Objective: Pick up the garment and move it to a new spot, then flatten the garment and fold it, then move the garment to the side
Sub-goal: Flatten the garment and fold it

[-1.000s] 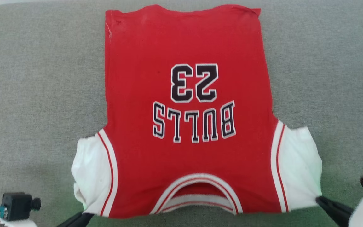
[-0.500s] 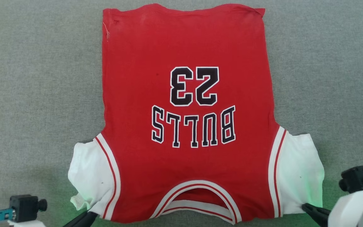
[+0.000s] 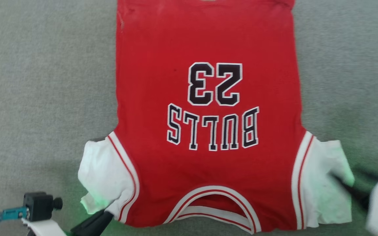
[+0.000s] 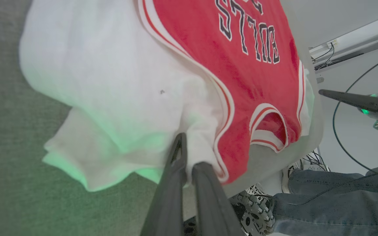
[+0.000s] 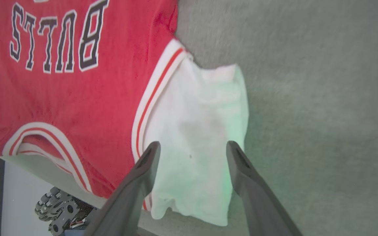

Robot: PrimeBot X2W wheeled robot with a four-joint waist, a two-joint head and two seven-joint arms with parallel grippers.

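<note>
The garment (image 3: 208,164), a red T-shirt with white sleeves and dark "BULLS 23" lettering, lies spread flat with its striped collar (image 3: 213,196) toward me. My left gripper (image 3: 105,215) is shut on the shirt's edge where the left white sleeve (image 4: 110,98) meets the red-striped trim; the left wrist view shows both fingers (image 4: 179,157) pressed together on that fabric. My right gripper (image 5: 192,147) is open, its fingers spread over the right white sleeve (image 5: 195,124) with nothing pinched. In the head view it is a dark blur (image 3: 353,185) beside that sleeve.
A grey fabric surface (image 3: 28,98) lies under the shirt, with wide bare areas left and right. Its near edge runs just below the collar (image 4: 274,154). Beyond the edge are my wheeled base (image 4: 254,209) and a person's legs in jeans (image 4: 340,203).
The right gripper has let go of the right sleeve's corner and now sits open, blurred, farther up beside it. The left gripper still holds its corner. The camera has shifted, so the shirt's hem is cut off.
</note>
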